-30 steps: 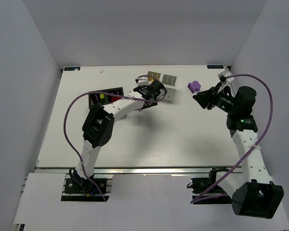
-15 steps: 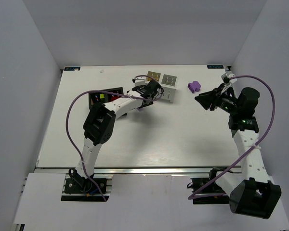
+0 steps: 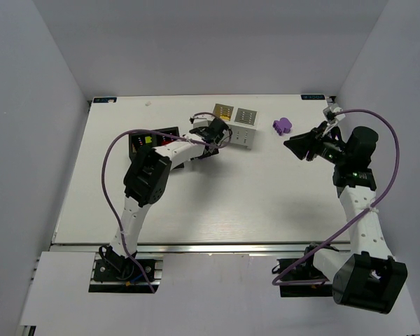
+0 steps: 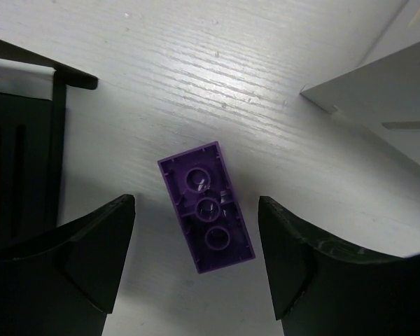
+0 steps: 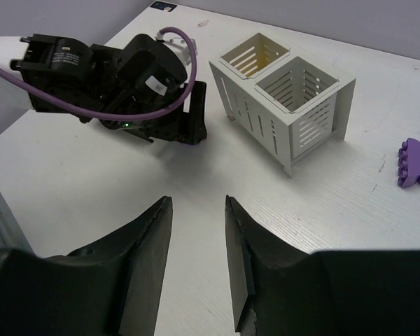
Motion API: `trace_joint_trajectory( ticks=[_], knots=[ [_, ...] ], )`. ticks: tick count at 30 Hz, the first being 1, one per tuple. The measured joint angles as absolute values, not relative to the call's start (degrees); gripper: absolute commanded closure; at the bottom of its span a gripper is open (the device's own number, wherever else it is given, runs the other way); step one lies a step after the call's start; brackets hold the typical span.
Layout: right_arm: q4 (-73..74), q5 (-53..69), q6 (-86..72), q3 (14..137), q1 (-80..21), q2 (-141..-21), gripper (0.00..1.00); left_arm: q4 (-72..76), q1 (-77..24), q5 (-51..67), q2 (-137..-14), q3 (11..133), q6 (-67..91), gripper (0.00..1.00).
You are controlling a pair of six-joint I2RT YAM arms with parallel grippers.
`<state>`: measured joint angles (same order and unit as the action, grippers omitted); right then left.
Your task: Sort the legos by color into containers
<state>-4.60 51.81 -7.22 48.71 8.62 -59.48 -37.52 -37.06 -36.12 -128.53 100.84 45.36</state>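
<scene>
Left gripper (image 3: 218, 131) had shifted leftward, off the white box's (image 3: 246, 116) front, since a second earlier. Its jaws, wide but narrowing, straddled an upturned purple brick (image 4: 207, 218) just left of that box without touching it; grasp looked imminent. Right gripper (image 3: 299, 145) hovered right of the box, half-open and empty, barely moved.

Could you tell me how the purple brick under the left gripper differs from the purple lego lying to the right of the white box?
The purple brick lies with its hollow underside up; the purple lego lies on its side, studs facing sideways. The purple brick sits between the left gripper's open fingers, touching neither; the purple lego has no gripper around it. Both are purple and rest on the table.
</scene>
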Motion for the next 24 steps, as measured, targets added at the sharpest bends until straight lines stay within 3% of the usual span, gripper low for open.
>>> trace_joint_trajectory(
  ticks=[8, 11, 15, 16, 20, 24],
  knots=[
    [-4.89, 52.73, -7.33, 47.79, 8.80, -60.49, 0.58, -36.32, -36.97, -34.85, -129.93, 101.08, 44.42, 0.27],
    [-4.89, 52.90, -7.33, 47.79, 8.97, -60.60, 0.58, -35.77, -36.86, -34.50, -129.93, 101.08, 44.36, 0.38],
    [-4.91, 52.95, -7.33, 47.79, 9.02, -60.60, 0.58, -35.11, -36.80, -34.04, -129.93, 100.86, 44.10, 0.64],
    [-4.91, 52.97, -7.31, 47.79, 9.04, -60.60, 0.58, -34.96, -36.80, -34.00, -129.91, 100.84, 44.07, 0.77],
    [-4.89, 53.10, -6.68, 47.77, 9.19, -60.60, 0.53, -34.11, -36.75, -33.41, -129.51, 100.20, 43.33, 0.99],
    [-4.80, 53.36, -4.69, 47.77, 9.37, -60.60, 0.45, -33.15, -37.08, -30.57, -126.58, 96.99, 40.62, 1.00]
  ],
)
